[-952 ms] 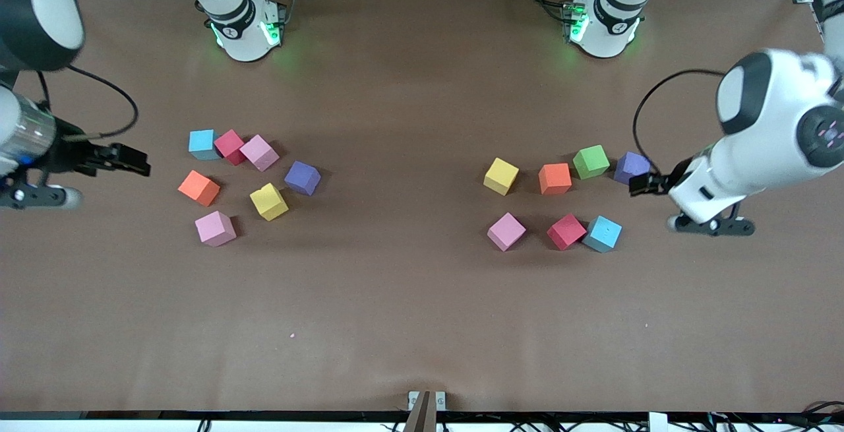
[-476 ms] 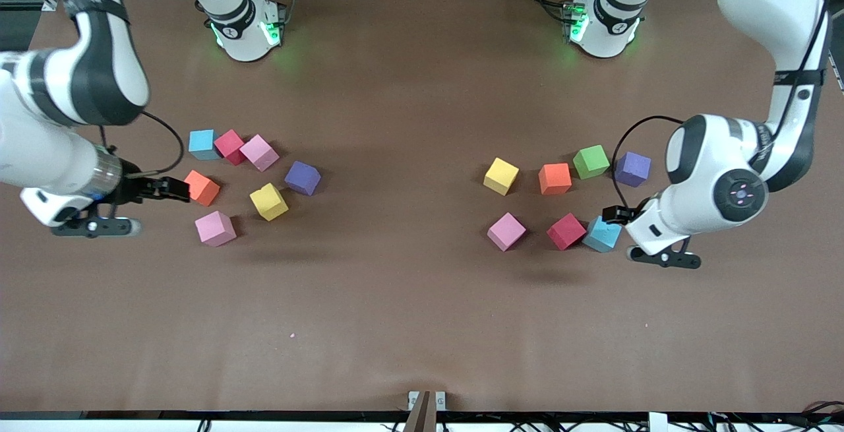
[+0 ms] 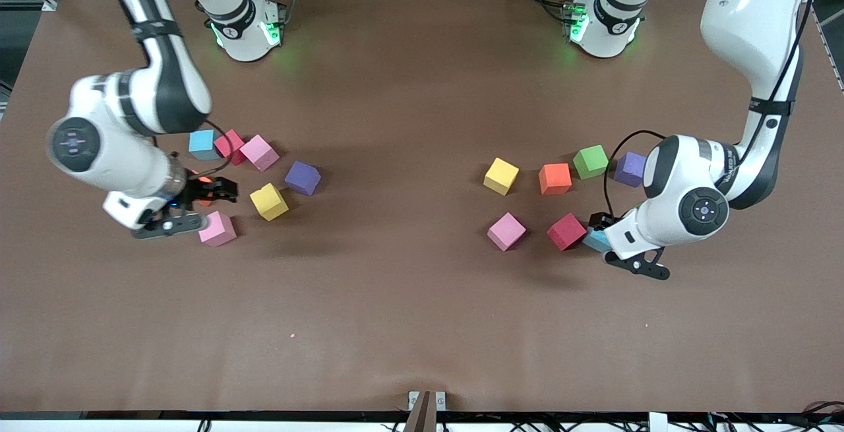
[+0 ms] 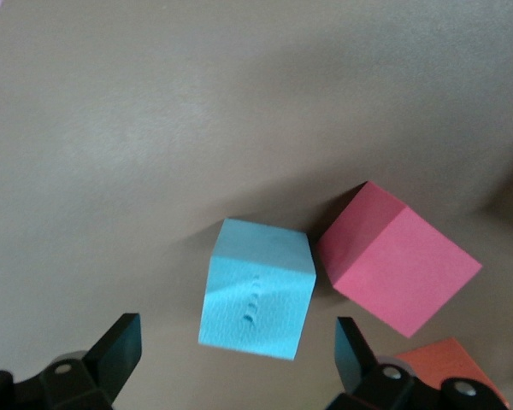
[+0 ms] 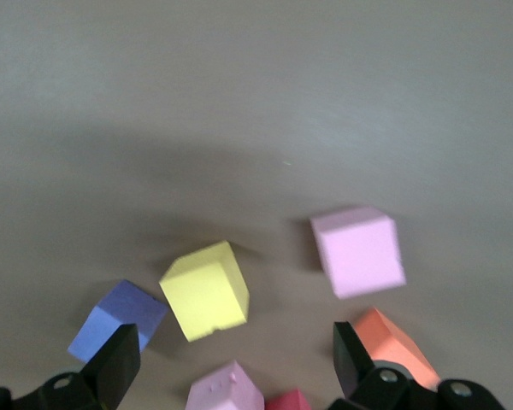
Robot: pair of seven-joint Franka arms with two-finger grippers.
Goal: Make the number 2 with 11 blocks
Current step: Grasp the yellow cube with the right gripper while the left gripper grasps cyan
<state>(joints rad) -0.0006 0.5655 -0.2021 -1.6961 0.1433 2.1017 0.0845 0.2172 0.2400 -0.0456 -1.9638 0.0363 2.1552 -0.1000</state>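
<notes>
The blocks lie loose in two groups, and no number 2 is in view. My left gripper [image 3: 597, 229] hangs open low over a blue block [image 3: 595, 242] beside a red block [image 3: 566, 231]. In the left wrist view that blue block [image 4: 256, 299] lies just ahead of the open left gripper [image 4: 237, 359], touching the red block [image 4: 398, 269]. My right gripper [image 3: 217, 191] is open over a mostly hidden orange block [image 3: 200, 186]. The right wrist view has the right gripper [image 5: 236, 363] with a yellow block [image 5: 205, 290] ahead and the orange block [image 5: 393, 346] by one finger.
Near the left arm's end lie yellow [image 3: 501, 176], orange [image 3: 555, 179], green [image 3: 591, 161], purple [image 3: 630, 168] and pink [image 3: 506, 231] blocks. Near the right arm's end lie blue [image 3: 202, 144], red [image 3: 229, 146], pink [image 3: 259, 152], purple [image 3: 302, 177], yellow [image 3: 269, 202] and pink [image 3: 217, 229] blocks.
Both arms swung in from the table's ends. The right gripper came over the orange block. The left gripper passed the purple block to the blue one. Both stayed open.
</notes>
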